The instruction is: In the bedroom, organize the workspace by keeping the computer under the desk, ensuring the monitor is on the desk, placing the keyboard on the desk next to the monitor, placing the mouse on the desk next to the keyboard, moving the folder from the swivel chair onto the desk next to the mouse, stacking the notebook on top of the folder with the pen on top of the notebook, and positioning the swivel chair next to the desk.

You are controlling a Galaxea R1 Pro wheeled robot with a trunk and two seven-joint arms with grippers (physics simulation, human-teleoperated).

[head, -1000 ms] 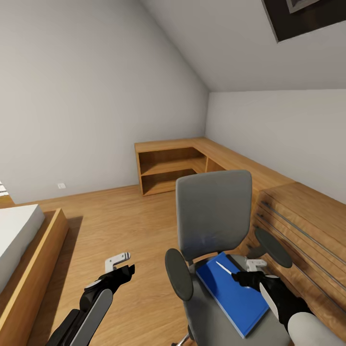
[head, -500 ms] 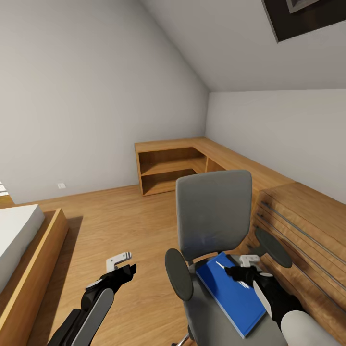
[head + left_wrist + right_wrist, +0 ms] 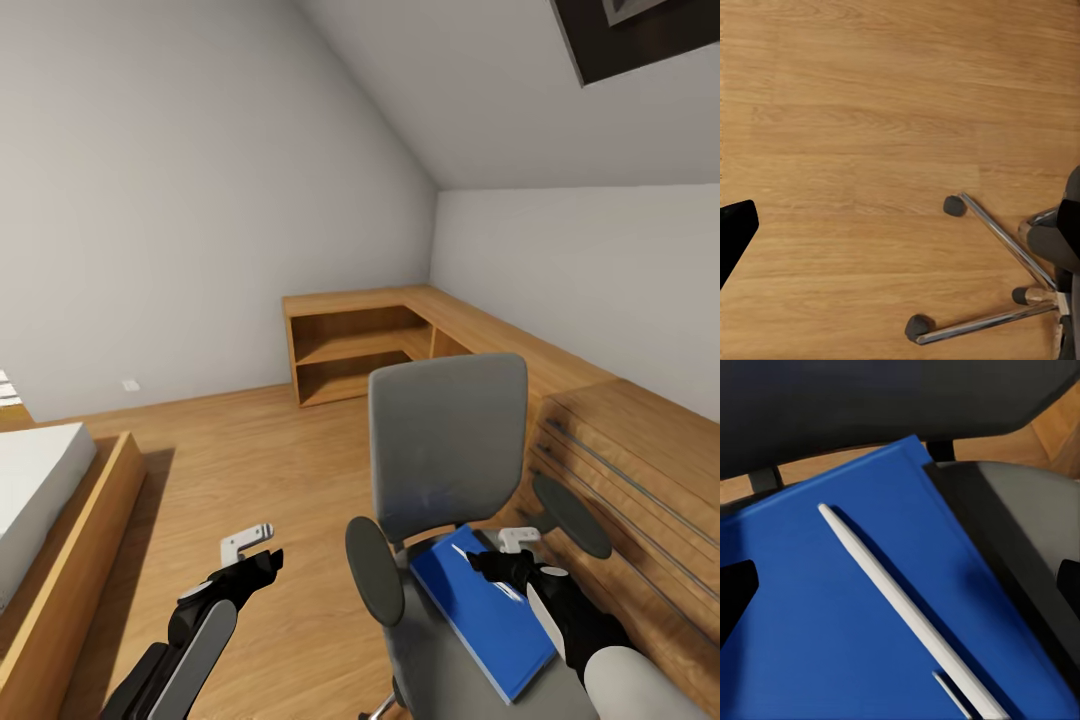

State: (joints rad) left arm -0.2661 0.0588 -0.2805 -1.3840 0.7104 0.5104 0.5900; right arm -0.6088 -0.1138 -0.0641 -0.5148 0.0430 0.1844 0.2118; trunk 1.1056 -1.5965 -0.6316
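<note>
The grey swivel chair (image 3: 445, 440) stands in the bedroom, its seat close in front of me. A blue folder (image 3: 470, 610) lies on the seat, with a thin white pen (image 3: 462, 553) resting on top of it. My right gripper (image 3: 497, 565) hovers low over the folder's far end. It is open, and its dark fingertips (image 3: 735, 592) straddle the pen (image 3: 892, 600) without touching it. My left gripper (image 3: 262, 560) hangs open over bare floor, left of the chair's chrome base (image 3: 997, 240). The desk, computer, monitor, keyboard, mouse and notebook are out of view.
Low light-wood shelving (image 3: 360, 345) fills the far corner and continues along the right wall into a wood drawer unit (image 3: 640, 460) right beside the chair. A bed in a wood frame (image 3: 60, 560) stands at the left. Open wood floor (image 3: 250, 450) lies between them.
My right gripper has slid a little forward and left, further over the folder and the pen. Pen, folder and chair stayed put. The head view has shifted slightly.
</note>
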